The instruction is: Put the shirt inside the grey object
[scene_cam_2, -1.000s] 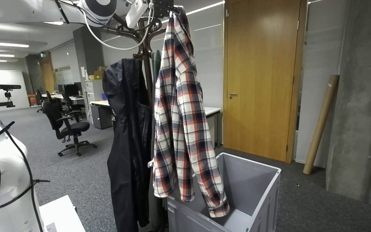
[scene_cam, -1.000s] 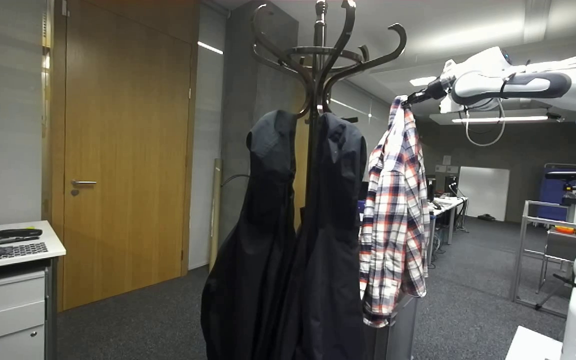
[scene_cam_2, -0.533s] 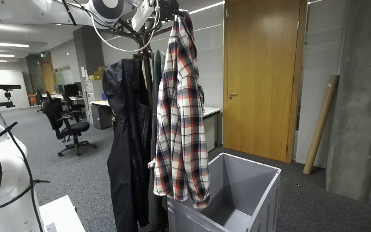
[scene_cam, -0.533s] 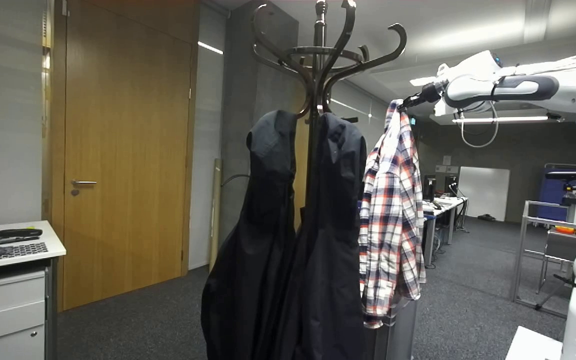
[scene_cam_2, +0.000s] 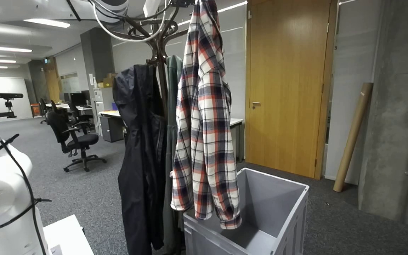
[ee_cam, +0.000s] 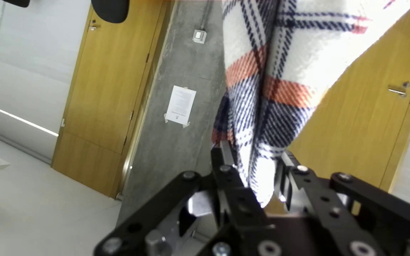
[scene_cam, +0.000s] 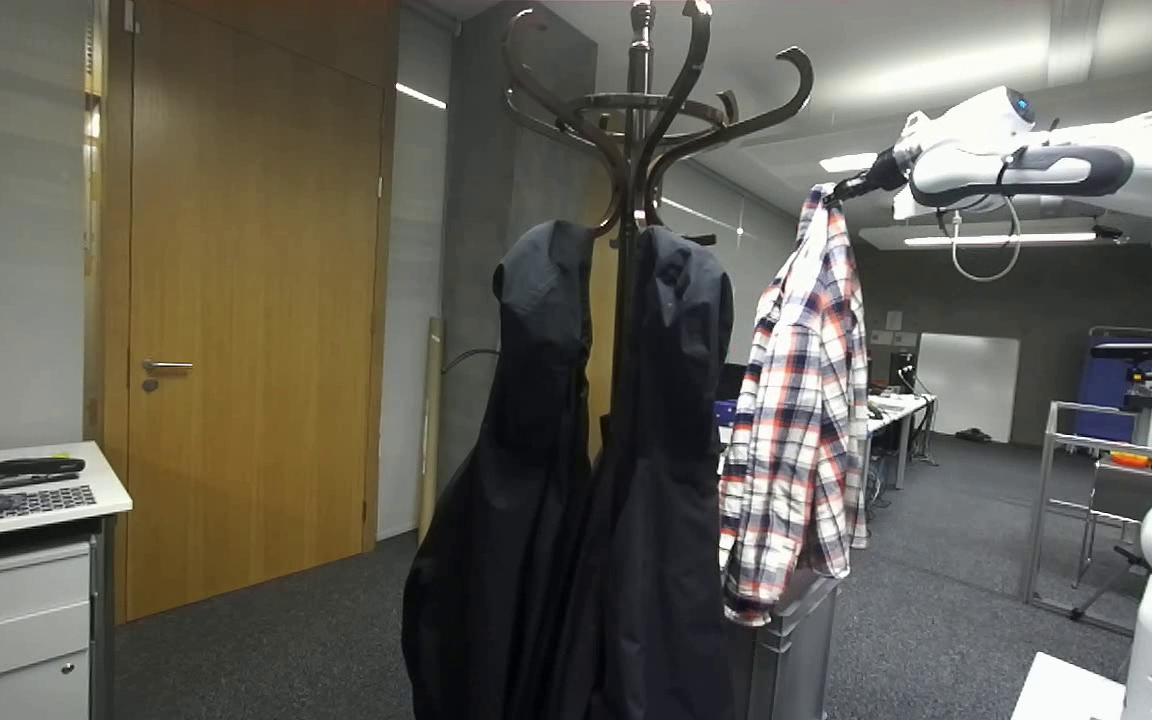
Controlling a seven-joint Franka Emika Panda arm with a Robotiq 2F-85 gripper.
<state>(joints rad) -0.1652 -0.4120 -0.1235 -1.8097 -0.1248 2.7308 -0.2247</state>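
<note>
— Item one?
— Shirt (scene_cam_2: 207, 117): plaid, red, white and dark blue. Hangs limp by its top, centre of frame in an exterior view.
— Held?
— By the gripper (ee_cam: 256, 156), lower centre of the wrist view: black, jaws narrowed on a pinch of the cloth from both sides.
— Item two?
— Bin (scene_cam_2: 275, 198): grey, open-topped, bottom of frame right of centre, in an exterior view. The shirt's lower end shows against its opening; whether it dips below the rim or touches it, I cannot say.
— Carrier?
— Arm (scene_cam: 1026, 175): white, extends from upper right in an exterior view, gripper at the shirt's top.
— Adjoining?
— Rack (scene_cam: 637, 103): dark, curved hooks, upper centre. Jackets (scene_cam: 546, 450): two, dark, hung on it, centre to bottom; shirt just right of them in the frame.
— Surroundings?
— Door (scene_cam: 256, 330): wooden, left of frame, lever handle. Tube (scene_cam_2: 353, 138): brown, tilted, right of frame in an exterior view. Chair (scene_cam_2: 82, 141): black, on castors, left of frame there. Sheet (ee_cam: 180, 105): white, on the wall (ee_cam: 176, 149), left of centre in the wrist view.
</note>
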